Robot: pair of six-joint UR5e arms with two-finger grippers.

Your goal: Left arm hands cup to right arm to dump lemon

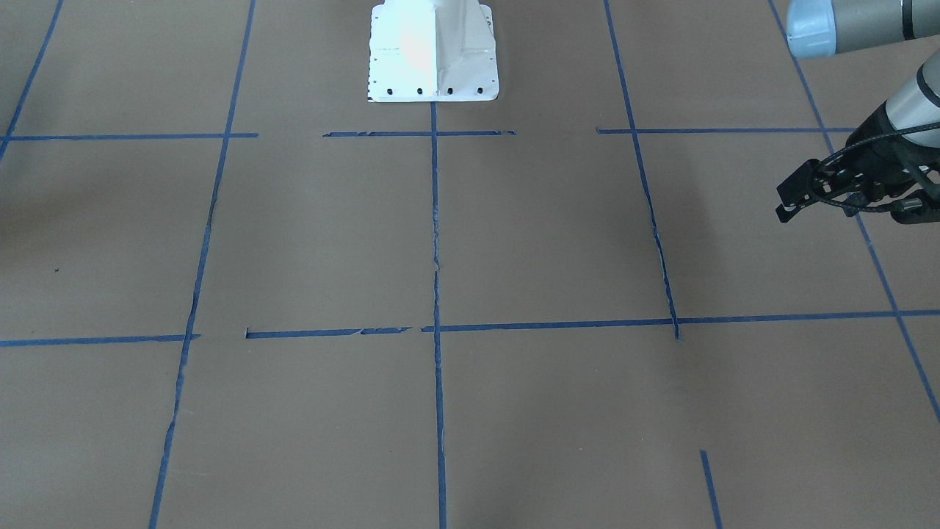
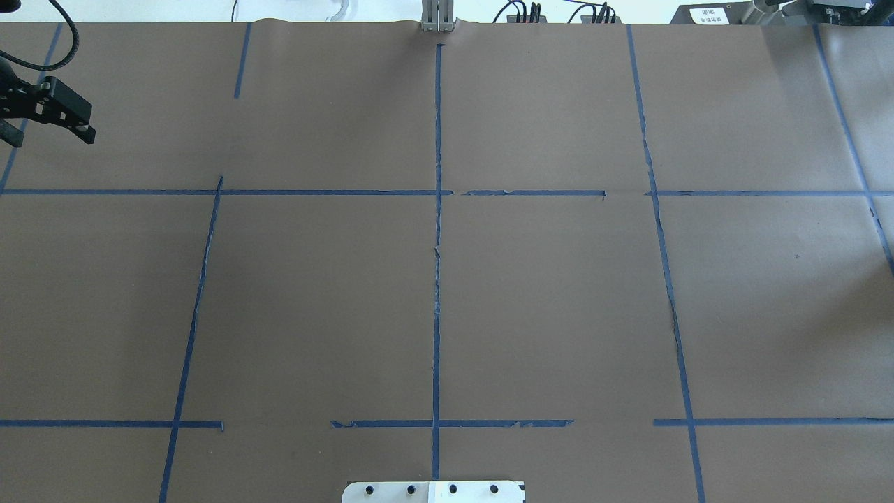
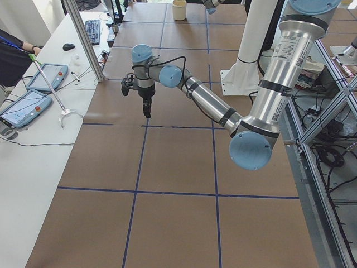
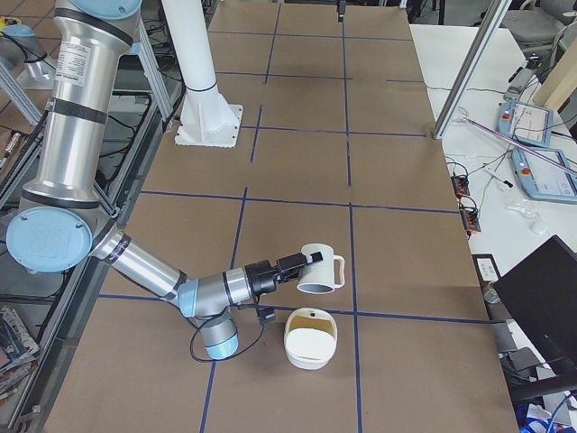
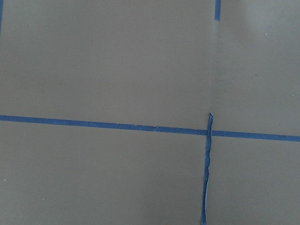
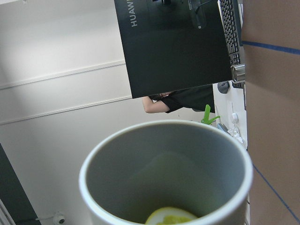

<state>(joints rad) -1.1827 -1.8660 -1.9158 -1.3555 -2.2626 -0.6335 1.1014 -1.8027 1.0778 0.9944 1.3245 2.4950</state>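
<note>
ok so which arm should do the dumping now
Right. The cup is at the right gripper, tipped on its side near the white bowl, with the lemon deep inside it. The left gripper hangs empty, far off at the table's other end.

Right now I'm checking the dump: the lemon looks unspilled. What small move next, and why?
Probably tip the cup further, mouth down toward the white bowl: the lemon lies deep inside, and the bowl sits close beside the cup.
</note>
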